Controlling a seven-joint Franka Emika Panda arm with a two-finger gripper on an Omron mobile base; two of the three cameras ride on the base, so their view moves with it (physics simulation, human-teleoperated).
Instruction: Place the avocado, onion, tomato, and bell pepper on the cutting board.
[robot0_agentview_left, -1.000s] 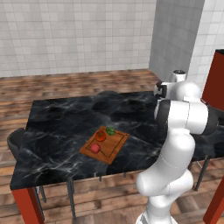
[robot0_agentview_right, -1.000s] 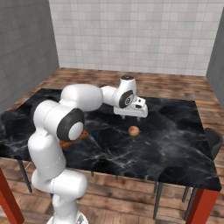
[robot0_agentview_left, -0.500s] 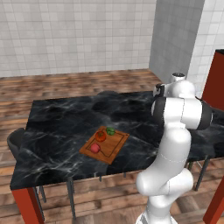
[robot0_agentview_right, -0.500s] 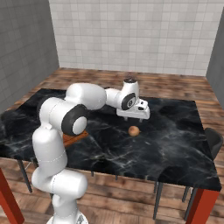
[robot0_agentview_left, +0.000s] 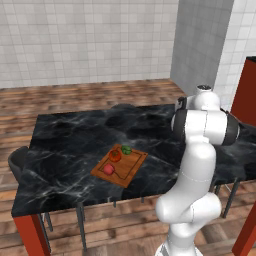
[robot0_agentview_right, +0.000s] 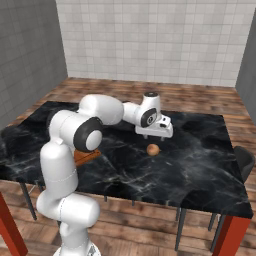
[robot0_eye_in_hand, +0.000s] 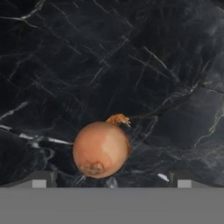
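Over the last second the white arm swung its two-finger gripper further across the black marble table, stopping just above the pale orange-brown onion. The jaws stood wide apart and empty. With the green avocado and two red pieces already on the brown wooden cutting board, the onion looked like the last to fetch.

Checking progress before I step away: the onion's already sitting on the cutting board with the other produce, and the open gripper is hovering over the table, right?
Not quite. In the right base view the onion lies on the black table, well apart from the cutting board. The open gripper does hover above the table, near the onion.
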